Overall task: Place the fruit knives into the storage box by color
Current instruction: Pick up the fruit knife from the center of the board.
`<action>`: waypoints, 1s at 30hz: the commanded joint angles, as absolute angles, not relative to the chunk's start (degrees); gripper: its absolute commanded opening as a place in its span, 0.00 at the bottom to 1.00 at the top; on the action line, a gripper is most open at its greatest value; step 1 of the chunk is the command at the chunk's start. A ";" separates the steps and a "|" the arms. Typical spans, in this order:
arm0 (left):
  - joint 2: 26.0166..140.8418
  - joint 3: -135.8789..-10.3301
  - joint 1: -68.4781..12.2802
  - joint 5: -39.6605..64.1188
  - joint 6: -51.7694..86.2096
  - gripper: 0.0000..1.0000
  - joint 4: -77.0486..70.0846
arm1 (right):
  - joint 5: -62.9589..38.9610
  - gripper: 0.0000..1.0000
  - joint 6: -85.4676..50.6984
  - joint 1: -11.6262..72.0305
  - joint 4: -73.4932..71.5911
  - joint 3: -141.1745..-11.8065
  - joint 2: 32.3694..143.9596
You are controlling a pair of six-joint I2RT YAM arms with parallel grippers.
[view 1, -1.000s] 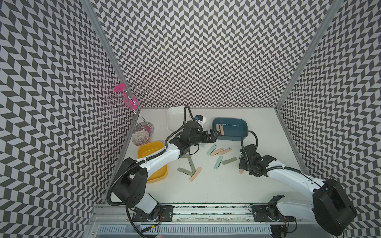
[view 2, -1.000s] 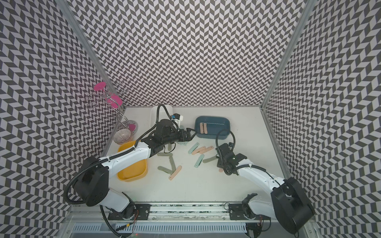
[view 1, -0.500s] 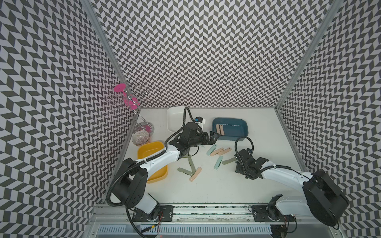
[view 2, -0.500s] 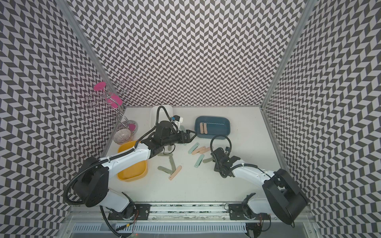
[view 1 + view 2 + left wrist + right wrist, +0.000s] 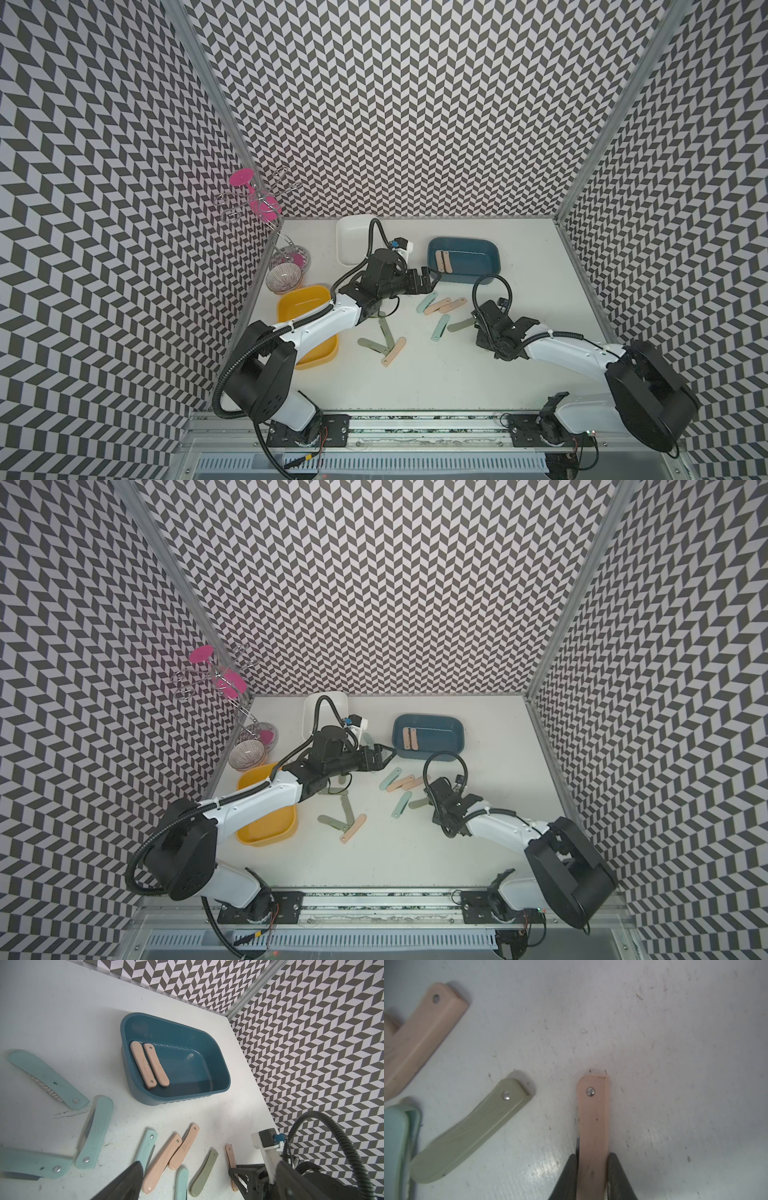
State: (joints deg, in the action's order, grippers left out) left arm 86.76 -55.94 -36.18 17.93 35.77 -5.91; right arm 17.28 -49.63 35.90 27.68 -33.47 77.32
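One peach knife [image 5: 592, 1126] is pinched across its width in my closed right jaws, low centre of the right wrist view. So much of it sticks out past them that it may swivel or slip on the lift, and my empty left jaws, spread wide at the lower-left corner of the blue box [image 5: 469, 259], could block the drop. That box holds two peach knives [image 5: 143, 1065] side by side; the yellow box [image 5: 293, 311] and white box [image 5: 349, 243] look empty where visible.
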 commanded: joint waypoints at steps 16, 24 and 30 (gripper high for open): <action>88.05 -61.02 -35.03 19.11 35.11 1.00 -5.71 | 22.41 0.21 -43.45 35.19 31.64 -46.95 65.65; 91.34 -66.94 -30.85 22.61 33.95 1.00 -3.24 | 19.55 0.21 -32.31 31.23 28.05 -62.29 74.42; 94.29 -71.41 -28.32 24.16 32.83 1.00 -0.62 | 14.14 0.21 -25.08 28.37 22.91 -72.46 86.31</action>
